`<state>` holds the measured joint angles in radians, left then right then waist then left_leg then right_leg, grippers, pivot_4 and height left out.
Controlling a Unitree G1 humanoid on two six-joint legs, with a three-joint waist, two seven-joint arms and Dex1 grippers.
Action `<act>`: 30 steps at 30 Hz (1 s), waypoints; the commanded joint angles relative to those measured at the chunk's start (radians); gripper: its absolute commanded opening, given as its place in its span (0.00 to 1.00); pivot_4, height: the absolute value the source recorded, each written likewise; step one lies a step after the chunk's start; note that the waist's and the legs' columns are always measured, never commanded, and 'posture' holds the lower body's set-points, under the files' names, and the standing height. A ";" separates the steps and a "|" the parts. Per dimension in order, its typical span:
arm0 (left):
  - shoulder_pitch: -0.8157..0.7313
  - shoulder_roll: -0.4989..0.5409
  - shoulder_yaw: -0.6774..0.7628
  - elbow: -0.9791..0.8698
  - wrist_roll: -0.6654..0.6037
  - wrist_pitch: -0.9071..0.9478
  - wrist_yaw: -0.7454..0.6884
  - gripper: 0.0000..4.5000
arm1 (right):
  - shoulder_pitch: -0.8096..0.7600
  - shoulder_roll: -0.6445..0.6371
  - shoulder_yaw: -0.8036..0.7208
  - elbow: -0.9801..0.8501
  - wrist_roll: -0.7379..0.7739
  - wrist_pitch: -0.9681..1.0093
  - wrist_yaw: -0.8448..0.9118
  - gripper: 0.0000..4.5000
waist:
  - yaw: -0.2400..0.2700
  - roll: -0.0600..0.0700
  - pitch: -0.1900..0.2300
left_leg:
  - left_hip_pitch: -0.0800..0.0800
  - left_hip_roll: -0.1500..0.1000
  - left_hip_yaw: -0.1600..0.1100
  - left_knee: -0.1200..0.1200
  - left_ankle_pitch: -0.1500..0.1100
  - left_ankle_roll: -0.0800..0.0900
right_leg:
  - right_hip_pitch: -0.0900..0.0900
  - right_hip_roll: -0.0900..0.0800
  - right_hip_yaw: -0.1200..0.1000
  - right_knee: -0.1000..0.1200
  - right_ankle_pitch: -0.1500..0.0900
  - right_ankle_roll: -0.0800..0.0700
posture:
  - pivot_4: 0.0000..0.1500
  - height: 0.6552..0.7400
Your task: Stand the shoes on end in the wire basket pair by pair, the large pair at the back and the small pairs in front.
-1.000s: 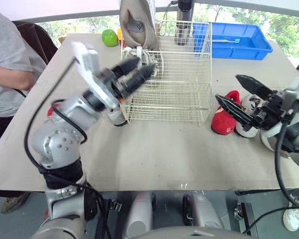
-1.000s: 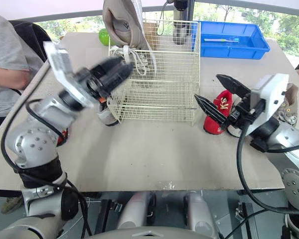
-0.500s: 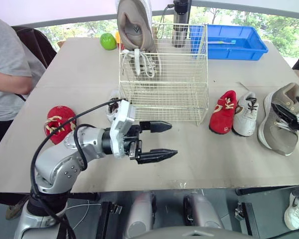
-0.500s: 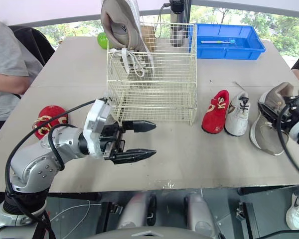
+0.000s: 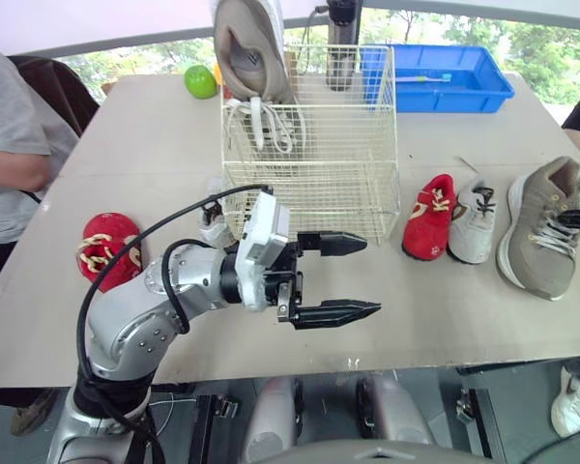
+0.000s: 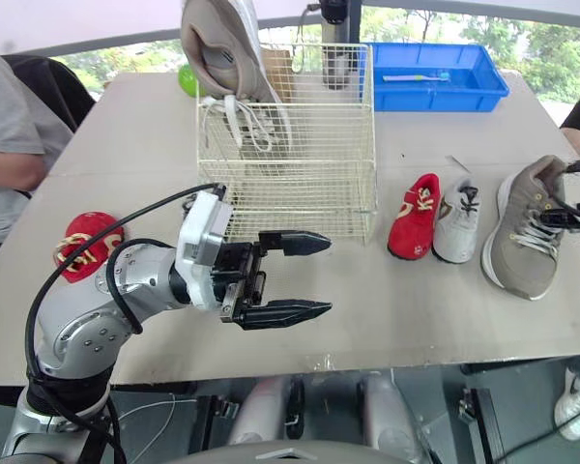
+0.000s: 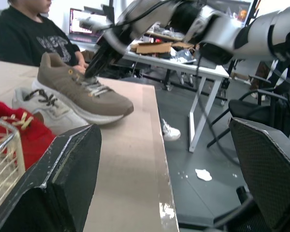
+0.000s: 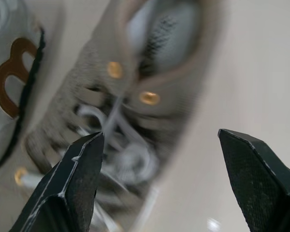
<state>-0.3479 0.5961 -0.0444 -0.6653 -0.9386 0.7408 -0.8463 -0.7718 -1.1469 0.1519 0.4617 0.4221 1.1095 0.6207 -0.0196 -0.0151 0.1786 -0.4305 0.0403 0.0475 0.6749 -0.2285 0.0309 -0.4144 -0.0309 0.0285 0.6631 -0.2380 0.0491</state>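
The wire basket (image 5: pixel 309 184) stands mid-counter with one big tan sneaker (image 5: pixel 246 53) set on end in its back left corner, laces hanging inside. The matching tan sneaker (image 5: pixel 541 227) lies flat on the counter (image 5: pixel 416 309), well to the right. Between it and the basket sit a small red shoe (image 5: pixel 430 217) and a small white shoe (image 5: pixel 474 222), side by side. Another red shoe (image 5: pixel 106 249) lies to the basket's left. The right pincer (image 8: pixel 158 145) hangs partly open over the flat sneaker's laces. The left pincer (image 5: pixel 369 275) hovers just in front of the basket, wide and holding nothing. A blue tray (image 5: pixel 445 77) and a green apple (image 5: pixel 199 81) sit behind.
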 commanded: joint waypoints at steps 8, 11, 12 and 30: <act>-0.017 -0.002 0.004 -0.107 -0.049 0.001 0.072 1.00 | -0.191 0.119 0.102 0.513 -0.273 -0.170 0.244 0.10 | 0.005 -0.011 -0.007 | 0.001 0.000 0.000 -0.001 0.000 0.000 | 0.002 0.000 -0.001 -0.001 0.000 0.000 | 1.00 1.00; -0.001 0.002 -0.003 -0.099 -0.035 -0.013 0.066 1.00 | -0.193 0.108 0.061 0.501 -0.282 -0.172 0.267 0.01 | 0.008 -0.012 -0.007 | 0.001 0.000 0.000 -0.001 0.000 0.000 | 0.002 -0.001 -0.001 -0.001 0.000 0.000 | 1.00 1.00; 0.001 0.001 -0.006 -0.087 -0.026 -0.020 0.058 1.00 | -0.180 0.100 0.021 0.477 -0.267 -0.179 0.259 0.01 | 0.009 -0.012 -0.007 | 0.001 0.000 0.000 -0.001 0.000 0.000 | 0.002 -0.001 -0.001 -0.001 0.000 0.000 | 1.00 1.00; 0.100 -0.234 0.088 -0.064 0.075 -0.187 0.366 1.00 | -0.178 0.532 -0.618 -0.600 0.122 -0.335 -0.301 0.01 | -0.028 0.009 -0.004 | 0.010 0.000 0.000 -0.006 0.000 0.000 | 0.001 0.004 0.013 0.001 0.001 0.003 | 1.00 1.00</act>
<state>-0.2663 0.3611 0.0066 -0.6980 -0.8887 0.6076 -0.5019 -0.8719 -0.6336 -0.5501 -0.1020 0.5600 0.8487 0.3355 -0.0480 -0.0060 0.1742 -0.4193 0.0398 0.0480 0.6675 -0.2285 0.0308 -0.4132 -0.0264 0.0430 0.6643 -0.2365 0.0515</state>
